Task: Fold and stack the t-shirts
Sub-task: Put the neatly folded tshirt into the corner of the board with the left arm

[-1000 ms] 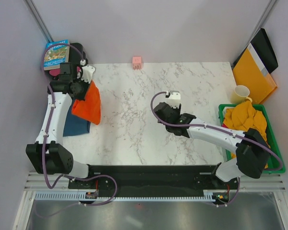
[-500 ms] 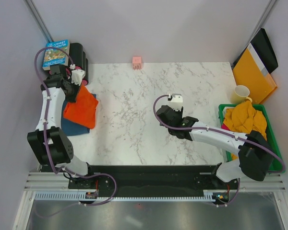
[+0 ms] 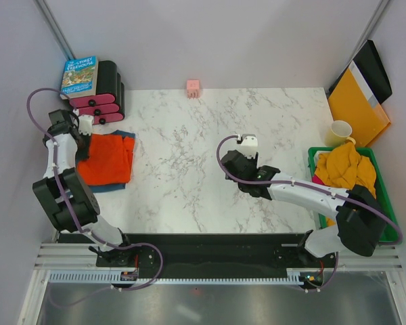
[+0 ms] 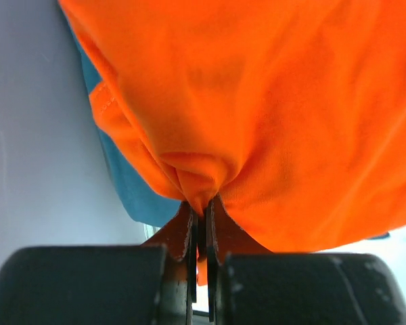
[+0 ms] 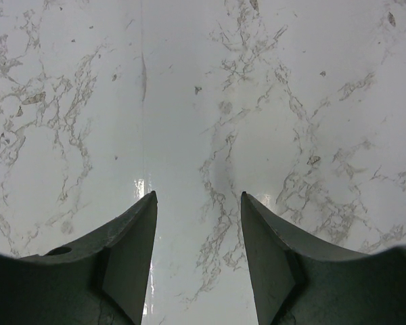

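My left end effector [image 4: 199,211] has its fingers pressed together, pinching a bunched fold of the orange shirt [image 3: 107,160] at that shirt's left edge. In the wrist view the cloth gathers into tight creases right at the fingertips and fans out above them.

From overhead I see the orange shirt lying as a rough rectangle at the left side of the tabletop [image 3: 183,183]. It sits on top of a teal shirt [image 3: 112,187], which shows only as narrow strips along the far-right corner and the near edge. In the wrist view the teal also shows to the left of the orange.

My right end effector [image 5: 198,198] has its fingers spread with nothing between them — only bare marble below. It hangs right of the tabletop's centre, well apart from both shirts.

A yellow shirt [image 3: 345,166] is crumpled in the green basket [image 3: 391,218] at the right edge. Just beyond the basket stands a pale mug [image 3: 338,132], with a folder [image 3: 355,101] leaning behind it. A book [image 3: 80,74] rests at the far-left corner.
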Motion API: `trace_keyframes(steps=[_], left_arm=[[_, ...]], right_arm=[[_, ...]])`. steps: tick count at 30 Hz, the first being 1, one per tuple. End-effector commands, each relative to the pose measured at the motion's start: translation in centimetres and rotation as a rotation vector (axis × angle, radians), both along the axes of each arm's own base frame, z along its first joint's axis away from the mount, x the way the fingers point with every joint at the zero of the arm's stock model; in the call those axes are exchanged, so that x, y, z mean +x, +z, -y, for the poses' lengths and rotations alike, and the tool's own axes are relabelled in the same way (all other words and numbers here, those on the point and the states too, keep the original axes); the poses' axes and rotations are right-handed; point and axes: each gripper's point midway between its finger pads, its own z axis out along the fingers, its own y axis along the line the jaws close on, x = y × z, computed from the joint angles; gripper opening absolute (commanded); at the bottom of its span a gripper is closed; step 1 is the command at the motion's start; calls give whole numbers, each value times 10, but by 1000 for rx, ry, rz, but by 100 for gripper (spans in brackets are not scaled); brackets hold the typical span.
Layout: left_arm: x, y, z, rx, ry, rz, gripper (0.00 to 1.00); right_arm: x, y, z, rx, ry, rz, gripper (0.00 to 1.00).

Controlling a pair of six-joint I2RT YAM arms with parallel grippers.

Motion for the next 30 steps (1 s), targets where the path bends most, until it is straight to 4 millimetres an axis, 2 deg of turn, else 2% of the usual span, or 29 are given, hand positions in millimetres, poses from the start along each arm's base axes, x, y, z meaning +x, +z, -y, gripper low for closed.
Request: trace_keyframes(steps=[1,5,9,13,17,21,24,27,28,30], left_arm=[[11,-4,-20,100,8,53,2],[12,-17,-43,98,63,38,2],[6,-10,-77,97,129,70,2],[4,3,-96,146,113,90,2],[6,15,-105,187,96,113,2],[13,30,-103,187,72,158,2],[14,24,-106,189,67,137,2],[12,4,-106,168,76,95,2],[7,-8,-109,163,100,59,2],[3,-16,-112,167,130,29,5]], right_arm=[[1,-1,-8,33,7,-9,60],[2,4,-11,23,9,-18,60],[3,11,-8,14,1,-11,60],[2,9,-6,11,-11,-16,60],[1,-1,-10,22,-21,-41,60],[0,-7,-15,25,-22,-55,59],[0,-8,-18,26,-17,-57,59],[1,-9,-20,27,-17,-56,59],[0,-8,-21,28,-17,-56,59],[0,-9,-22,28,-17,-56,59]])
